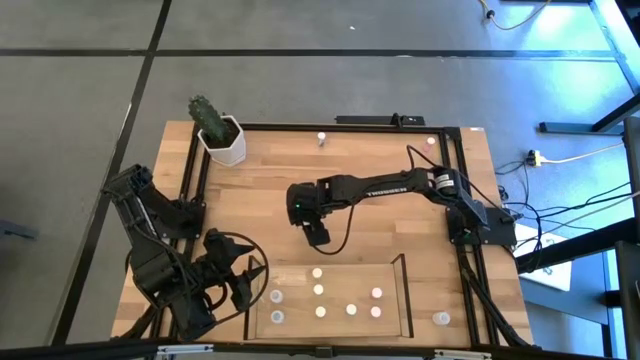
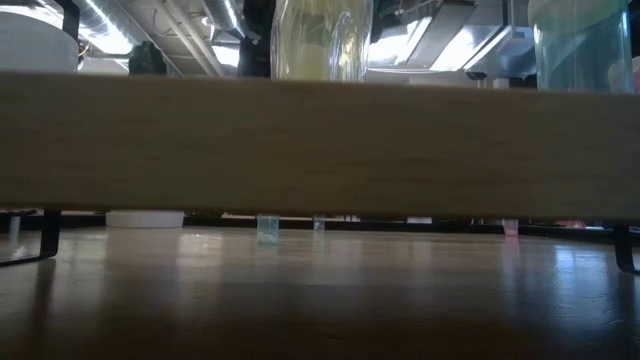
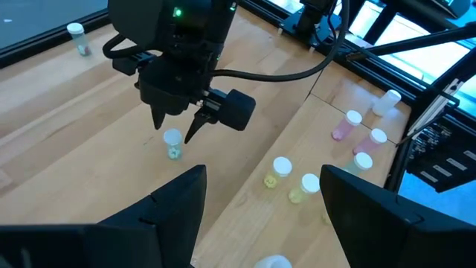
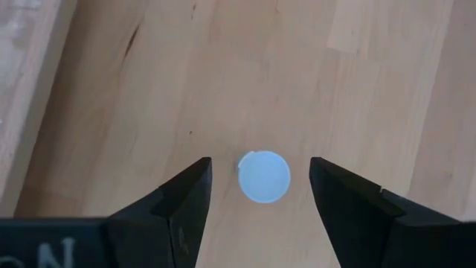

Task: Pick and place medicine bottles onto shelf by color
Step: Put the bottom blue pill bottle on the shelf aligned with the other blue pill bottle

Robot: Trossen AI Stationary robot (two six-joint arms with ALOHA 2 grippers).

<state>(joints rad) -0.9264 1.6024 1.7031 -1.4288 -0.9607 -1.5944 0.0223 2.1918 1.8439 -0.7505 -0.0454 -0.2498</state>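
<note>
I read the high view first. The wooden surface (image 1: pixel 340 190) fills the middle of the frame. The shelf (image 1: pixel 404 292) sits along its lower edge, centre to right. My right arm reaches from the right side toward frame centre. My left arm is folded at the lower left, waiting, its left hand (image 3: pixel 260 201) spread and empty beside the shelf.

Inside the shelf I count several medicine bottles (image 1: pixel 351 309) standing in loose rows. More stand outside it: one at the top centre of the surface, one at the top right, one at the lower right, one under the right hand.

The right hand (image 4: pixel 259 186) hangs over a single bottle (image 4: pixel 264 176) standing on bare wood, just above the shelf's upper wall in the high view. In the right wrist view its pale round cap sits between the two fingers, a touch nearer the right-of-frame finger, with clear gaps on both sides. Fingers are spread, nothing pinched. In the left wrist view the fingertips (image 3: pixel 158 119) point down to either side of the cap and seem to be about level with it or just above.

Risks, my judgement: the bottle is small and light, so a finger meeting it off-centre could tip or skid it. Closing too high would pinch only the cap and let it slip. I cannot tell this bottle's colour with confidence, so it could go into the wrong row.
</note>
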